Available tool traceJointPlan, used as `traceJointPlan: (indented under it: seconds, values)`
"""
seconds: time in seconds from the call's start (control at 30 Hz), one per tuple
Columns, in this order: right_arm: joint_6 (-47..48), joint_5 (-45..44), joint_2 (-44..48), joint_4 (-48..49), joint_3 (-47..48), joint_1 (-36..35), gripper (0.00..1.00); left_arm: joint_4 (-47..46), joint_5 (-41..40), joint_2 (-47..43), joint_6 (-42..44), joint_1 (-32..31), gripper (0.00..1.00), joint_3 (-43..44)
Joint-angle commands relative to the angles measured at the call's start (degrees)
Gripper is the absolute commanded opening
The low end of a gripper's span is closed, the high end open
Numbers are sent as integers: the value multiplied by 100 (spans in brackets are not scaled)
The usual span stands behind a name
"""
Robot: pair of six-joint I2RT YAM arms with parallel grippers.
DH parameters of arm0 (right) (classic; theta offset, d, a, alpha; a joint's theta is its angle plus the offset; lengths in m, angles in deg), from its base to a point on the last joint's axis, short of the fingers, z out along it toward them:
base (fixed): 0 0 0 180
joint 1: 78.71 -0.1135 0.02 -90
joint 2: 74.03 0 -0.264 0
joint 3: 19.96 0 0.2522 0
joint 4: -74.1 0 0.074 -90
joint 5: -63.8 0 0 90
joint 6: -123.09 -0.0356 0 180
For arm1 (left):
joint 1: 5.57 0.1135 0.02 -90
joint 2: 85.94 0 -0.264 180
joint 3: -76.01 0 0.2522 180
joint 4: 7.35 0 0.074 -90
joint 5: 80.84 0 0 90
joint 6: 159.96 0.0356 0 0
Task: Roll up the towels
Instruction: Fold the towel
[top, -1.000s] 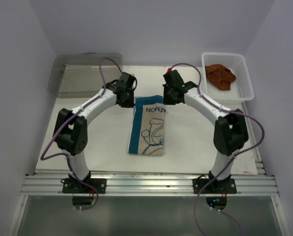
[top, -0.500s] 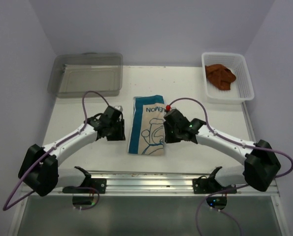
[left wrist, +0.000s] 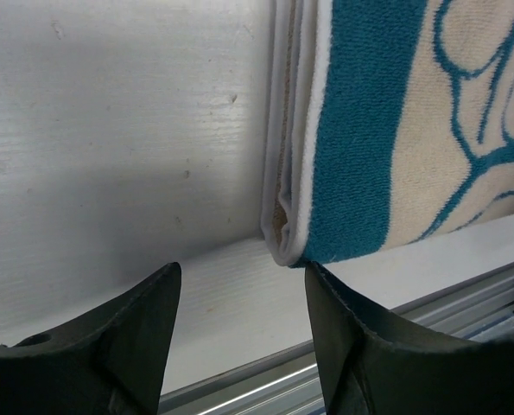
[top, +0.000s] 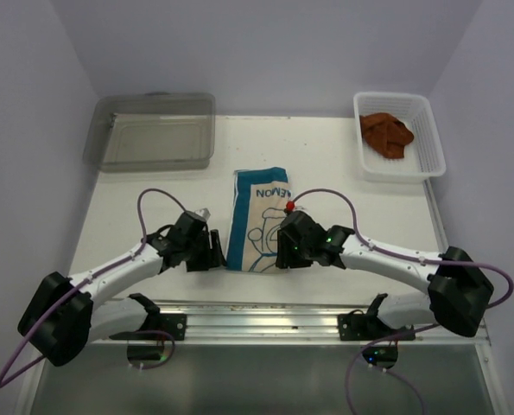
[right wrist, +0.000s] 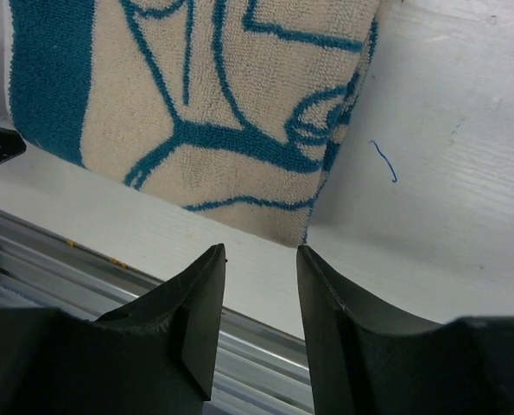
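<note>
**Desk:** Where is the cream towel lying?

**Me:** I'm seeing the cream towel (top: 258, 220) lying flat and folded at the middle of the table (top: 352, 186), with its long side running from 12 to 6 o'clock and the blue drawing facing up. In the left wrist view its layered edges are showing at the near corner.

**Desk:** And the grippers?

**Me:** The left gripper (top: 212, 251) is sitting low at the towel's 7 o'clock corner with its jaws parted and gripping nothing. The corner is lying just beyond the gap. The right gripper (top: 282, 251) is sitting at the 5 o'clock corner, also released (its gap is looking narrower than the left one's). I'm not able to tell whether either one is touching the cloth.

**Desk:** The other towel?

**Me:** The rust-brown towel (top: 386, 134) is lying crumpled in the white mesh basket (top: 435, 147) at 1 o'clock. The clear plastic bin (top: 153, 130) is sitting at 11 o'clock.
</note>
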Motion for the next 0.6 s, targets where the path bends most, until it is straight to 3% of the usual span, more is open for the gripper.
traceJointPlan:
  seconds: [0.0,0.27,0.4,0.57]
  values:
    - [-247,36,-163,470,-59,-38,44,-546,54,-217,-292,-67,63,1]
    - [-292,-271,-375,357,-121,-125,43,-477,-139,12,-249,-199,61,89]
    - [94,-973,-313,-310,309,-511,43,-125,-526,-138,-38,-269,52,273]
    - [569,-1860,-444,-838,749,-1134,43,305,-920,-147,120,-296,50,660]
